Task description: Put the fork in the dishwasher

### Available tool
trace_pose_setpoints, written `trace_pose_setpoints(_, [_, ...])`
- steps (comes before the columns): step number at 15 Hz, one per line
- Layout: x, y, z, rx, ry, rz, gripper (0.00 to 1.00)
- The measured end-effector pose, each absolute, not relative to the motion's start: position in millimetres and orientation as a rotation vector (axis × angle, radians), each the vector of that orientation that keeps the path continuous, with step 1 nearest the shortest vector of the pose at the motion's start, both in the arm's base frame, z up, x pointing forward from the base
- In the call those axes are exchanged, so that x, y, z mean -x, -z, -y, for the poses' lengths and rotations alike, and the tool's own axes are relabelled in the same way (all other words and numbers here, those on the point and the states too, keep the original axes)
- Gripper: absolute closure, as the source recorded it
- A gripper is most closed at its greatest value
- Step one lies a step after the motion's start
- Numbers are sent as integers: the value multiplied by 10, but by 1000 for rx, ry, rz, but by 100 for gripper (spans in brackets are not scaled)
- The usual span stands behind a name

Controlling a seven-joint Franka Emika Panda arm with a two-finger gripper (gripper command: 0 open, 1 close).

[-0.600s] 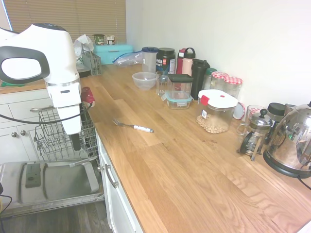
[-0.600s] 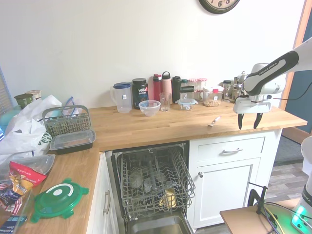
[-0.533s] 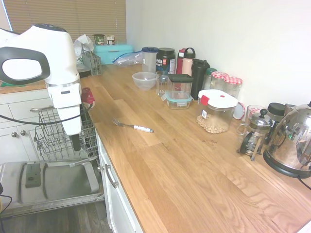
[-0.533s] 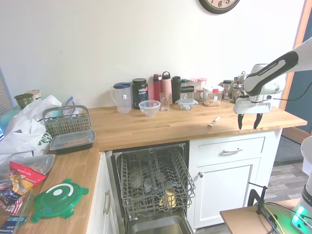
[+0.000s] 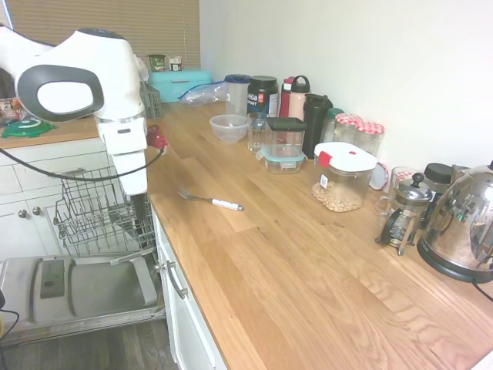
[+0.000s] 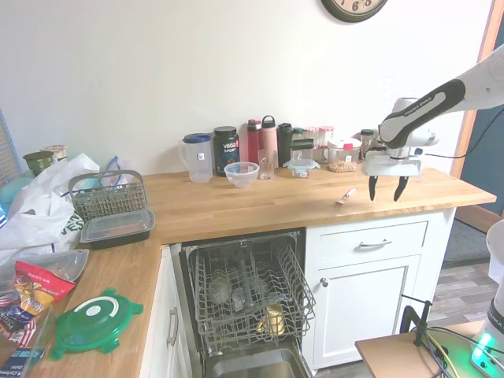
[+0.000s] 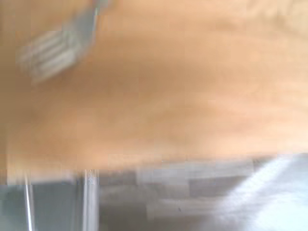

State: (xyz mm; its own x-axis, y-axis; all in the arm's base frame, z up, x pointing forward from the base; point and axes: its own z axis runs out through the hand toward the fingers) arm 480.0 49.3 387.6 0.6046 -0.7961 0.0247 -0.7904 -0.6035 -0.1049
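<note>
The fork [image 5: 212,201] lies flat on the wooden counter, silver tines toward the dishwasher side, white handle away from it. It also shows as a small pale shape, fork [image 6: 345,194], near the counter's front edge, and as blurred tines, fork [image 7: 48,55], in the wrist view. My gripper [image 6: 386,187] hangs open and empty well above the counter edge, a short way to the right of the fork in the second exterior view; in the first exterior view the gripper [image 5: 140,216] is mostly hidden behind the wrist. The dishwasher [image 5: 77,289] stands open, door down, its wire rack [image 6: 248,291] pulled out.
A clear bowl [image 5: 229,127], jars, bottles and containers [image 5: 343,176] line the back of the counter. A French press [image 5: 404,212] and a kettle [image 5: 462,227] stand at the right end. White drawers [image 6: 370,244] sit under the counter beside the dishwasher.
The arm has moved a little toward the fork and stayed at about the same height. The fork has not moved, and the fingers stay open.
</note>
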Motion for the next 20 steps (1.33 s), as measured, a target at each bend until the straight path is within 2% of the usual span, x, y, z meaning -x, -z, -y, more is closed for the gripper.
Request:
trace_pose_setpoints(4, [-5261, -3819, -507, 2680, 172, -1454, 0])
trace_pose_setpoints(13, [-5915, -3752, -815, 2696, 285, -1483, 0])
trace_pose_setpoints(20, [-6361, -3592, -803, 2641, 272, -1565, 0])
